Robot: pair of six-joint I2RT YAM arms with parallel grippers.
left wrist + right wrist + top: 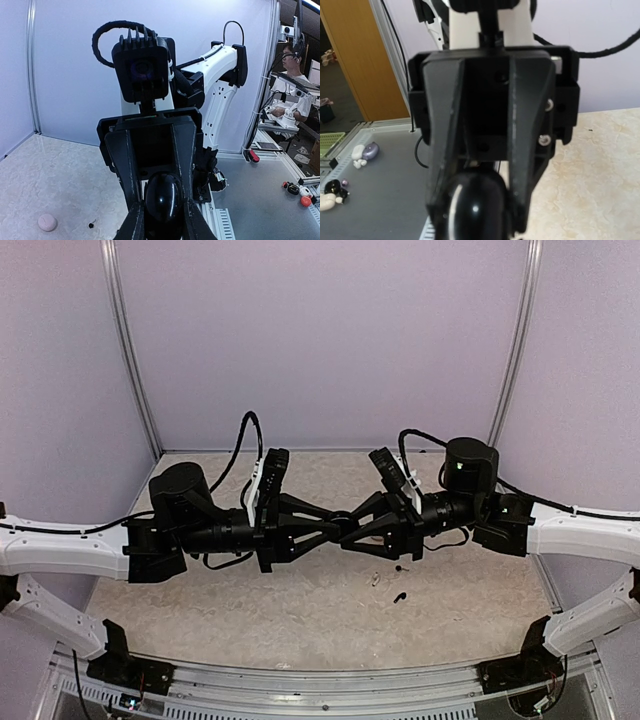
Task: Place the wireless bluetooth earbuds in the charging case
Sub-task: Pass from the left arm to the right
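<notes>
A glossy black oval charging case (162, 197) is held in the air between both grippers, which meet tip to tip over the middle of the table. My left gripper (330, 525) is shut on it from the left, and my right gripper (350, 527) is closing on it from the right. The case also shows in the right wrist view (475, 210); in the top view it is visible between the fingers. On the table below lie a black earbud (400, 596), a pale earbud (376, 580) and another small dark one (398, 567). One black earbud shows in the left wrist view (91, 225).
A pink round puck (47, 222) lies on the table near that earbud. Purple walls enclose the table on three sides. Outside the cell, a grey bench holds a pale purple case (369, 150) and other small items. A person (290, 55) sits beyond.
</notes>
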